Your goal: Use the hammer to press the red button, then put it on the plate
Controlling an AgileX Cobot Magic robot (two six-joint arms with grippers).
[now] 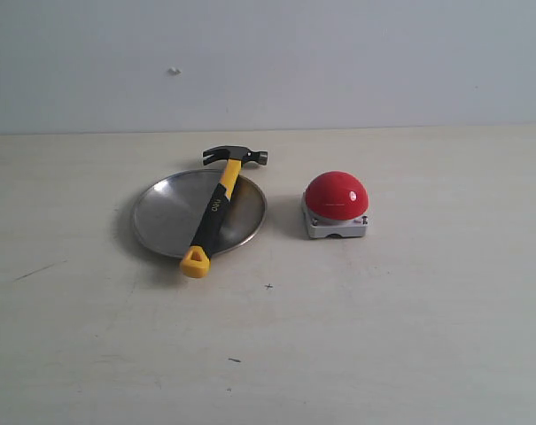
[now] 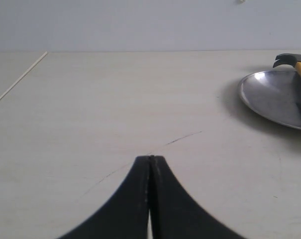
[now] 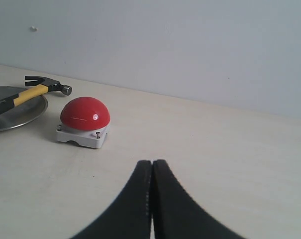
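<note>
Exterior view | 1 hammer point(image 1: 219, 205) on 1 plate point(image 1: 164, 217) | 1 red btn point(image 1: 336, 194)

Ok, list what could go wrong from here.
The hammer lies across the plate, both ends past its rim; gripping it may tip or drag the plate.
The left tool and right tool are shut; they must open before grasping.
The button sits near the plate on a small base; an off-centre press may shove it.

Pale wood-grain table point(image 1: 409, 336), faint scratches and specks; silver plate point(image 1: 166, 221) resting on it, red button point(image 1: 336, 195) on grey base nearby, not touching
</note>
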